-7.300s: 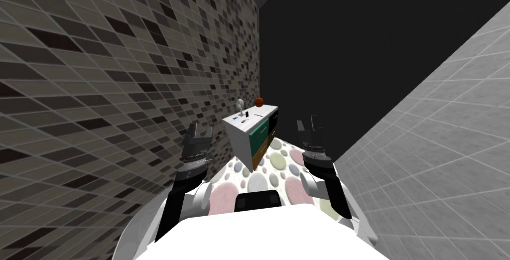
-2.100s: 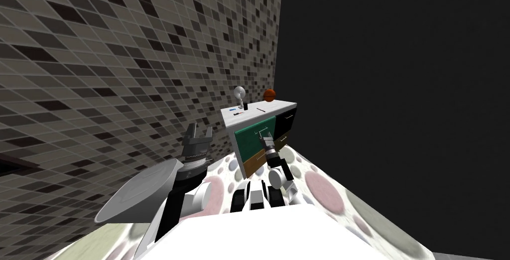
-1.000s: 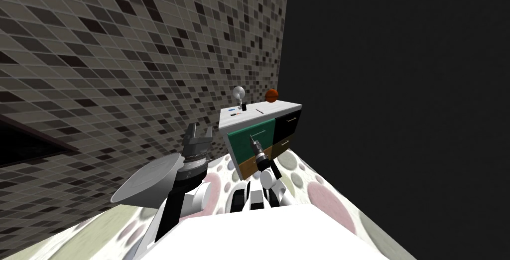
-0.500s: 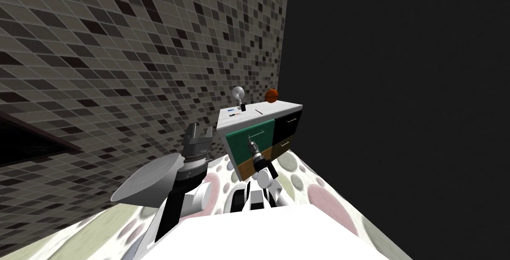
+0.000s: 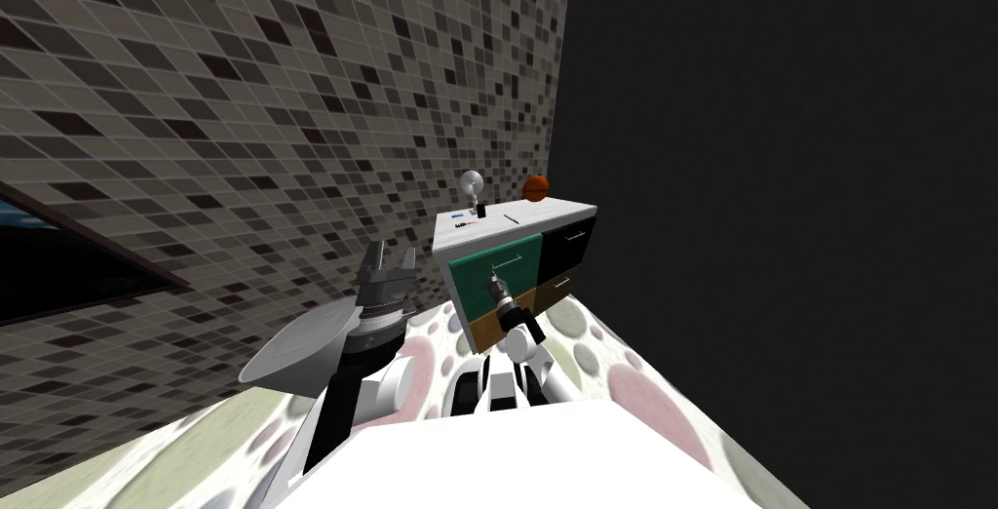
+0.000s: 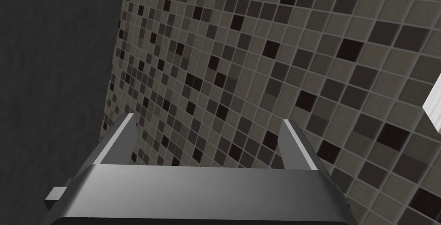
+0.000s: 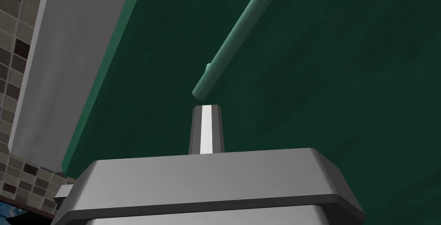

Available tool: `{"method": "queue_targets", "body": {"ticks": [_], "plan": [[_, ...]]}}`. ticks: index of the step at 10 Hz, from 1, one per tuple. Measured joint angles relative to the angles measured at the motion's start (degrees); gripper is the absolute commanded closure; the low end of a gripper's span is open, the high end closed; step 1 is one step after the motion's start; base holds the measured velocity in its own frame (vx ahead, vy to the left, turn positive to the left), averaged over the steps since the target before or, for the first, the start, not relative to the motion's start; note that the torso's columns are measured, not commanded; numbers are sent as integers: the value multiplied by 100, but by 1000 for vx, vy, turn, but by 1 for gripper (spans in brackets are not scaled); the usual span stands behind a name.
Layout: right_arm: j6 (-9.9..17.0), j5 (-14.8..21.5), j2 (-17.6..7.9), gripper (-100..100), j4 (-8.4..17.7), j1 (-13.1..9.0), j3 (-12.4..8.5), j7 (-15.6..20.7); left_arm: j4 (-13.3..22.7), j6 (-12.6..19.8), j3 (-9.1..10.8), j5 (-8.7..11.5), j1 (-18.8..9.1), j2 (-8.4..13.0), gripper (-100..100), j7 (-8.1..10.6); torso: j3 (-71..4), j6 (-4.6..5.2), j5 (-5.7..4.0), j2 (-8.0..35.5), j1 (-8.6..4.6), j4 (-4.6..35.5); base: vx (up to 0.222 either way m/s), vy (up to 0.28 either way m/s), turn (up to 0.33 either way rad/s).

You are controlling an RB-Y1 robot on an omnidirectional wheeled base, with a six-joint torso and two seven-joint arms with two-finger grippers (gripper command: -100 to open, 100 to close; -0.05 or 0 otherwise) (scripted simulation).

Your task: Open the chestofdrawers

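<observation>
On my left, mosaic-tiled wall (image 5: 244, 94), grey-brown; dark opening (image 5: 68, 279) low in it; pastel-spotted floor (image 5: 633, 386); black area (image 5: 780, 191) on right.

A mosaic wall (image 5: 244, 113) of grey, tan and black tiles runs beside a black area (image 5: 780, 191). An orange ball (image 5: 535, 187) sits at 3 o'clock of a grey round-headed stand (image 5: 473, 184), with a small dark upright item (image 5: 481, 211) at its 6 o'clock. A blue item (image 5: 457, 215) lies at 9 o'clock of that item, and a thin dark stick (image 5: 511, 218) at its 3 o'clock. Below them, a pale floor (image 5: 643, 386) spotted pink, grey and green holds a grey bowl-shaped form (image 5: 297, 352).
</observation>
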Motion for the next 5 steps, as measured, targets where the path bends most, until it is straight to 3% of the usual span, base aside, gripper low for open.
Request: {"method": "queue_targets", "body": {"ticks": [1, 3, 5], "plan": [[183, 168, -78, 100, 212, -98, -198, 185, -1, 0, 0, 0, 1, 0, 0, 0, 4, 0, 3, 9, 3, 15, -57, 94, -14], [593, 490, -109, 100, 392, -58, -526, 503, -1, 0, 1, 0, 2, 1, 0, 0, 0, 1, -18, 3, -65, 19, 9, 3, -8], [645, 838, -159, 100, 476, -89, -507, 463, -1, 0, 2, 0, 3, 2, 0, 0, 12, 0, -13, 23, -47, 24, 12, -23, 2]]}}
